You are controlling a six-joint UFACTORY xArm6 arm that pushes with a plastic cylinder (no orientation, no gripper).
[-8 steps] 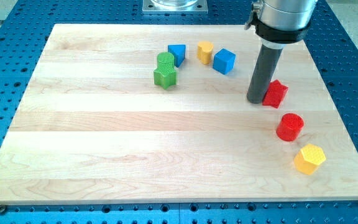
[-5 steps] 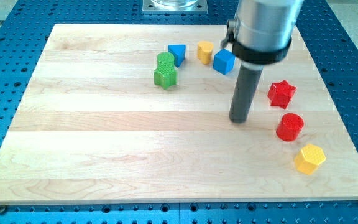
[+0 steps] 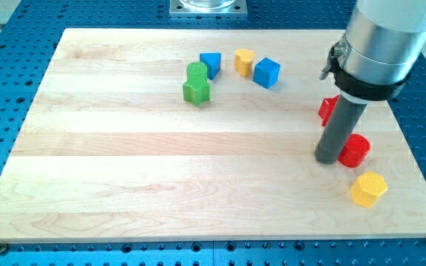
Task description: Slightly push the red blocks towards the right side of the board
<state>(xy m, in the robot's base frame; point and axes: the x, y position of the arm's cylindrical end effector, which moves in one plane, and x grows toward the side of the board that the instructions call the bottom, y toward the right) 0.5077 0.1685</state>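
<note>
My tip (image 3: 327, 159) rests on the board against the left side of the red cylinder (image 3: 356, 150) at the view's right. The red star block (image 3: 328, 109) lies just above it and is partly hidden behind the rod. Both red blocks sit near the board's right edge.
A yellow hexagonal block (image 3: 368, 188) lies just below the red cylinder. At the view's top middle are a green block (image 3: 196, 82), a blue block (image 3: 211, 63), a yellow block (image 3: 244, 61) and a blue cube (image 3: 267, 72). The wooden board (image 3: 124, 162) sits on a blue perforated table.
The red star shifted slightly right. My tip left it, swung down and left, then came right against the red cylinder, which has moved a little to the right.
</note>
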